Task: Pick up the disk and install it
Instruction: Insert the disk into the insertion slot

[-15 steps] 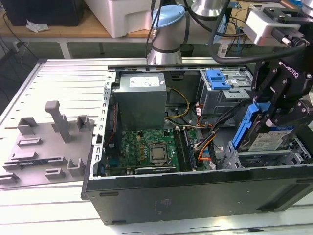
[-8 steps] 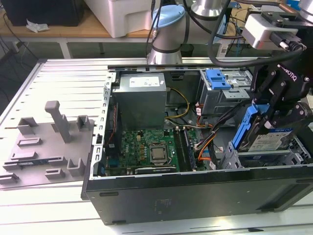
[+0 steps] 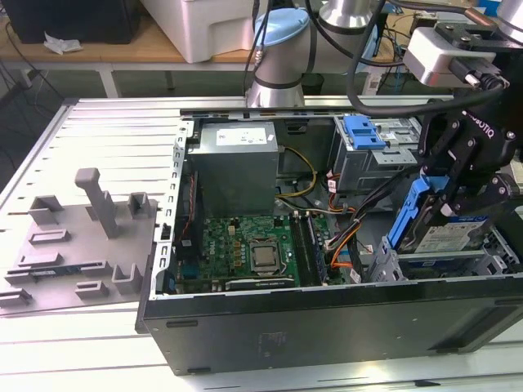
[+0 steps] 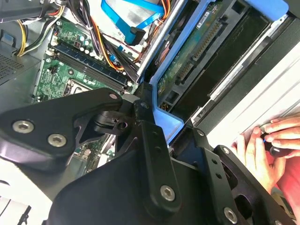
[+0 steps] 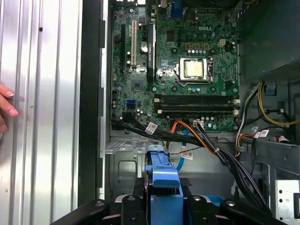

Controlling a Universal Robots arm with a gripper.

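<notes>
Plainly, the black hand [image 3: 459, 194] clamped the flat, blue-framed silver disk [image 3: 448, 236], tilted, at the exterior view's right end of the open black computer case [image 3: 327, 335].

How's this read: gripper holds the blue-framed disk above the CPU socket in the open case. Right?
Wrong spot. The gripper holds the disk over the drive bay at the exterior view's right end of the open case, not the CPU socket. Exterior view shows it.
</notes>
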